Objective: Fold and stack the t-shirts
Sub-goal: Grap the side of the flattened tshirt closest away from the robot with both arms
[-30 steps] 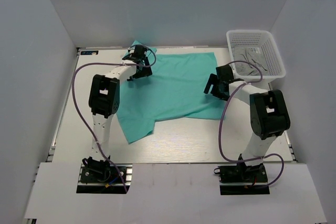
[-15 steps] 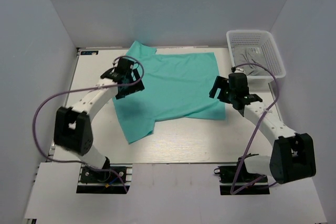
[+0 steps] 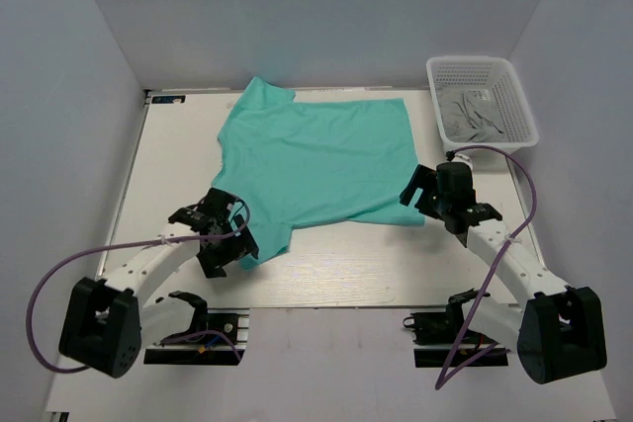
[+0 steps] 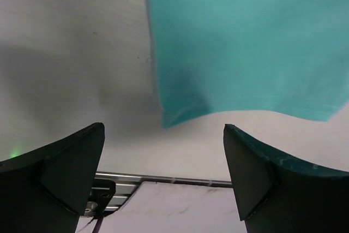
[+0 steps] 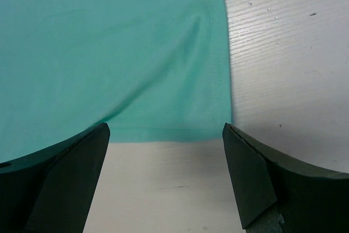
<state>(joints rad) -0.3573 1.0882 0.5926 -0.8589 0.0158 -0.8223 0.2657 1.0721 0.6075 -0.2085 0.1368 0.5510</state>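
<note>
Pulled my left gripper (image 3: 229, 252) back to shirt (image 3: 316, 155) sleeve, right gripper (image 3: 420, 197) at hem; both gape empty; basket (image 3: 482, 60) seen only overhead

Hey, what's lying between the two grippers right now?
The near edge of the teal t-shirt, from left gripper to right gripper; the top view shows it.

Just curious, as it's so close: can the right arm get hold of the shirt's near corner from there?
Probably yes: the right arm holds its jaws open just above that corner, nothing between them and the shirt.
</note>
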